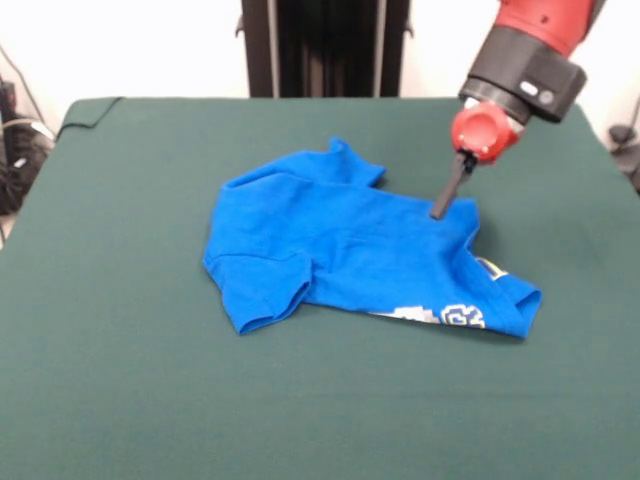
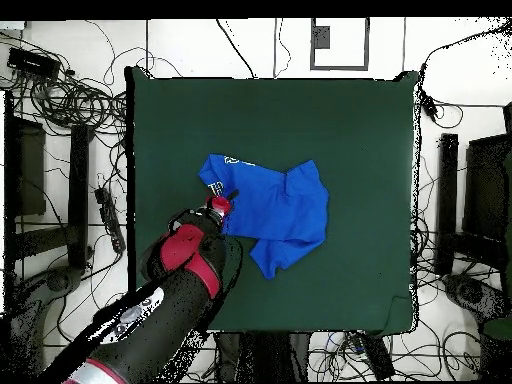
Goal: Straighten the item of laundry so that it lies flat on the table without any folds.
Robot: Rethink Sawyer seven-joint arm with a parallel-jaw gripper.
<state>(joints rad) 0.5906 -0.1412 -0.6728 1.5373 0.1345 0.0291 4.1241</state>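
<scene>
The item of laundry, a small bright blue T-shirt, lies crumpled and folded over itself in the middle of the table. One sleeve points toward the near left. Its white emblem and lettering peek out from under the folded near right edge. My gripper comes down at a slant from the upper right. Its dark tip looks like a single narrow bar, shut on the cloth at the shirt's far right edge. In the overhead view the shirt lies mid-table and the gripper is at its left edge.
The dark green table stretches well beyond the shirt on all sides. The robot's black pedestal stands behind the far edge. Cables and stands lie on the floor around the table.
</scene>
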